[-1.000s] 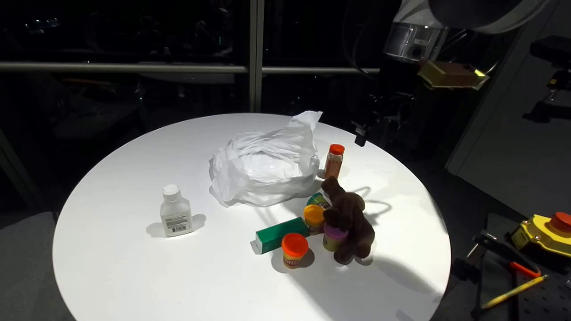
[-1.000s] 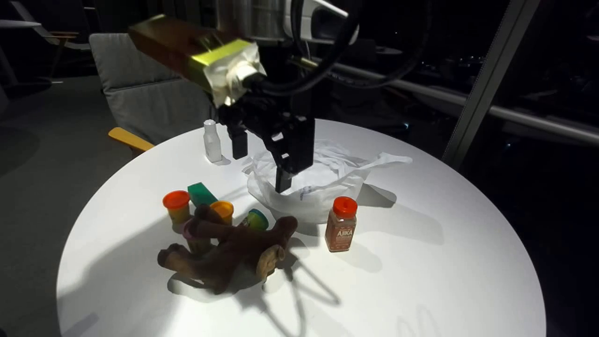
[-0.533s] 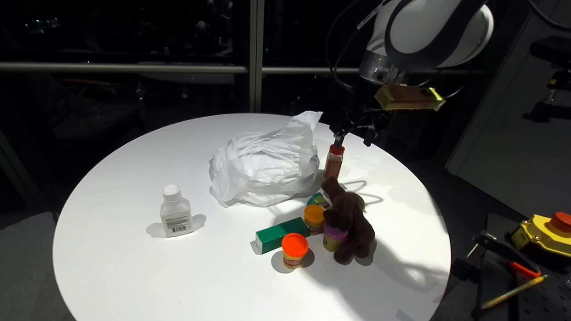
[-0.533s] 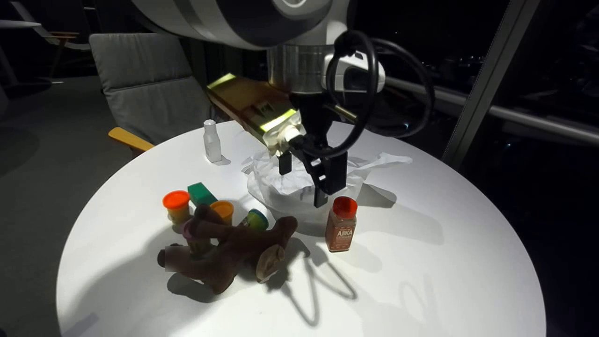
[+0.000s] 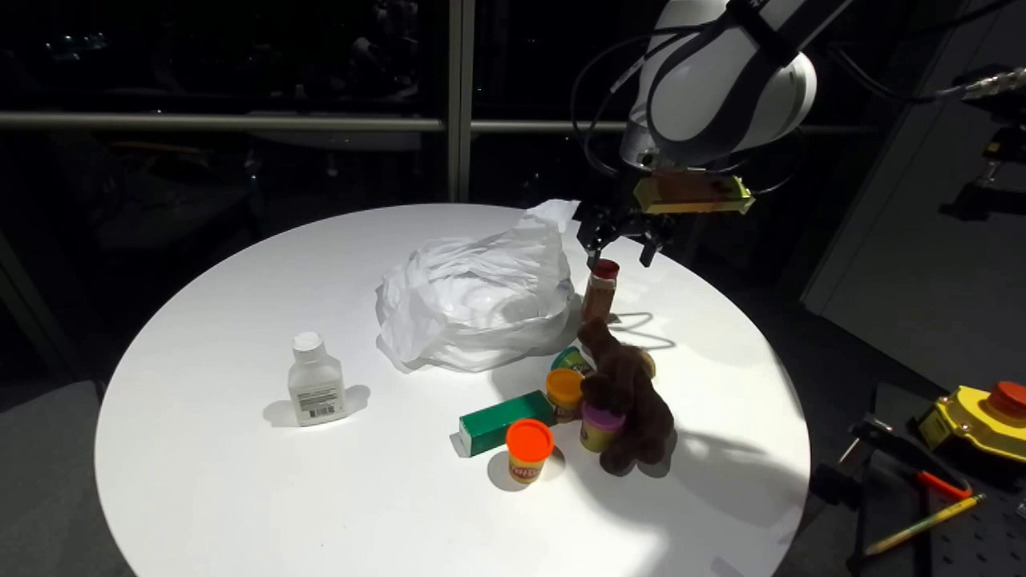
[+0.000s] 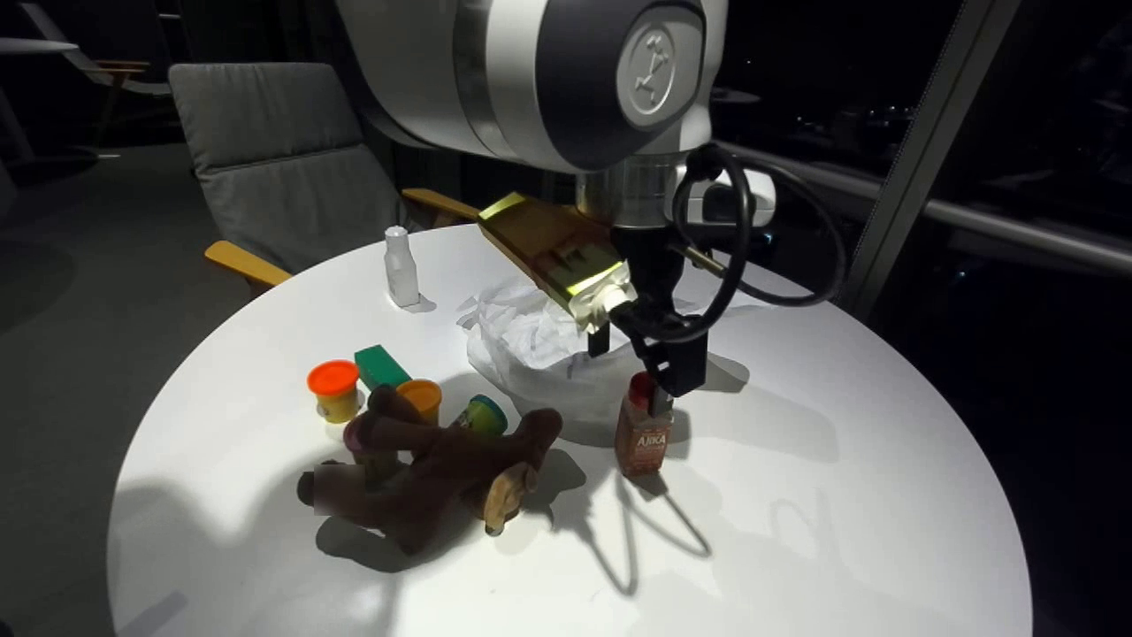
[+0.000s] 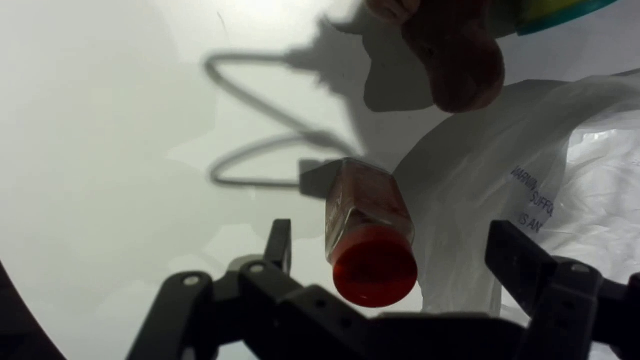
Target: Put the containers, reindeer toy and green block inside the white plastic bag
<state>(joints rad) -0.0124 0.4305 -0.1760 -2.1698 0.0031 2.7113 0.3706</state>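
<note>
My gripper (image 7: 394, 245) is open above the red-capped bottle (image 7: 372, 240); in the wrist view the cap shows between its spread fingers, with a gap on both sides. That bottle stands upright beside the white plastic bag (image 5: 481, 300), which lies wrinkled with its mouth upward. The dark brown reindeer toy (image 6: 442, 469) leans over several small pots, among them an orange-lidded pot (image 5: 564, 389) and a purple-lidded pot (image 5: 599, 433). Close by lie the green block (image 5: 506, 422) and a red-orange-lidded pot (image 5: 529, 453). A white-capped bottle (image 5: 317, 389) stands apart from the group.
Everything rests on a round white table (image 5: 240, 497). A teal-lidded pot (image 6: 485, 414) is wedged near the toy and bag. Beyond the table edge are a grey chair (image 6: 274, 168) and a yellow box with a red button (image 5: 982, 421).
The arm has come down over the table and travelled to the red-capped bottle, its fingers staying apart. Objects on the table have kept their places.
</note>
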